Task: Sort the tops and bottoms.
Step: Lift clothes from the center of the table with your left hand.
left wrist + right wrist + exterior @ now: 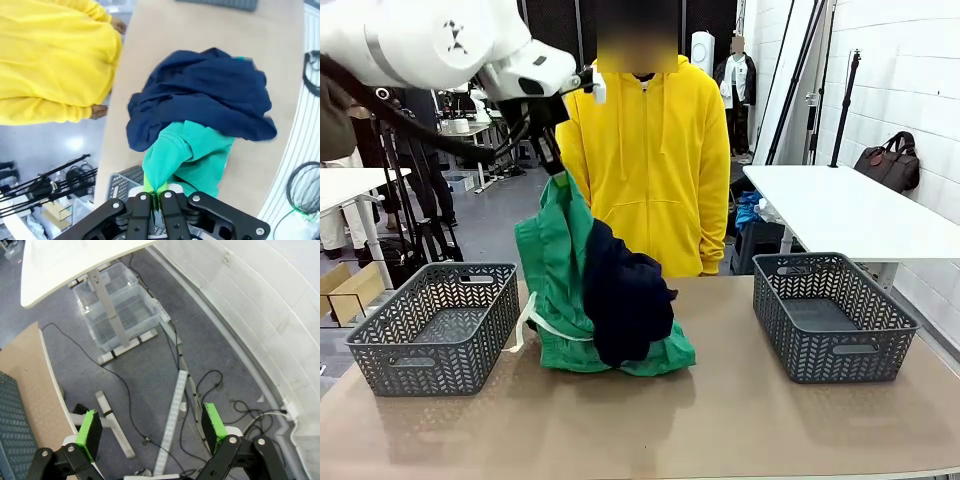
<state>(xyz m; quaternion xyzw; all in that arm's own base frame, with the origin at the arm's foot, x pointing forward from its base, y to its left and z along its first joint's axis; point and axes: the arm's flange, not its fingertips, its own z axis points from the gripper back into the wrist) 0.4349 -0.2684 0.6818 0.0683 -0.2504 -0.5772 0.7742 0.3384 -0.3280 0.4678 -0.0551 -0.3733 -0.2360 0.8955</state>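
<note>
Left pincer point(157, 200) pinches the green garment point(186, 152), navy garment point(210, 100) draped over it.

The left arm point(420, 40) is showing a glossy white, rounded shell with a small black mark and black cables trailing below. The left gripper point(156, 195) and right gripper point(150, 427) are showing black linkages, silver screws and bright green pads point(90, 432). At the far side, the person point(645, 210) is wearing a yellow zip hoodie point(670, 140).
</note>
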